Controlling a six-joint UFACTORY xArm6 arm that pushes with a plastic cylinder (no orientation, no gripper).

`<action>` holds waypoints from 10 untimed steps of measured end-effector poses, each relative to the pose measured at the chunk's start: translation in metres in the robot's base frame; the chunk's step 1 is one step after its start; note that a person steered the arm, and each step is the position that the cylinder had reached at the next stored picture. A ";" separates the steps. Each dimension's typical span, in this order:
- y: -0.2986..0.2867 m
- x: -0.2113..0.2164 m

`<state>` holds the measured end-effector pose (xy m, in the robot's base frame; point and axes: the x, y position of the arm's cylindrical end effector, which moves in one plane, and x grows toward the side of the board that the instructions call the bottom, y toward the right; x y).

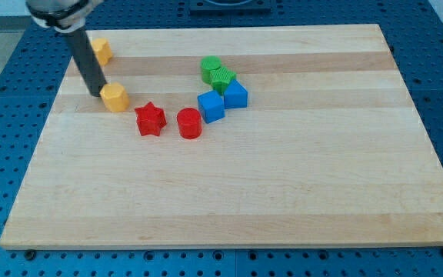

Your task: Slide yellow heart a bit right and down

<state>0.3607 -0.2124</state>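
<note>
Leaning down from the view's top left, the dark rod [85, 60] ends with my tip [98, 94] on the table [229, 192], pressed against the upper-left side of a yellow block [115, 98]; that block sits at about 4 o'clock from my tip, touching it. Its outline is straight-edged, which fits a yellow hexagon, though the shape is hard to make out for certain. A second yellow block [101, 51] lies at roughly 12 o'clock from the first, near the table's far edge and partly hidden behind the rod, so I cannot tell its shape. There is no gripper on this arm, only the rod, so nothing is grasped or released; the rod merely touches the near yellow block. At about 4 o'clock from that block, just beside it but apart, is a red star [150, 119]. Next to the star at 3 o'clock stands a red cylinder [190, 123], close but not touching. At about 1 o'clock from the cylinder is a blue cube [211, 106], near it or just touching. At 1 o'clock from the cube sits a second blue block [235, 95], wedge-like in outline, touching the cube. Two green blocks sit at 11 o'clock from it: a ribbed one [222, 78] against the blue pair, and a rounded one [211, 68] just behind.
</note>
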 end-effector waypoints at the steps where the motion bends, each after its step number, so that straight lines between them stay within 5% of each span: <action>1: 0.029 0.000; 3: 0.041 -0.003; 5: 0.040 -0.097; 7: -0.053 -0.153; 10: -0.088 -0.130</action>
<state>0.2311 -0.3003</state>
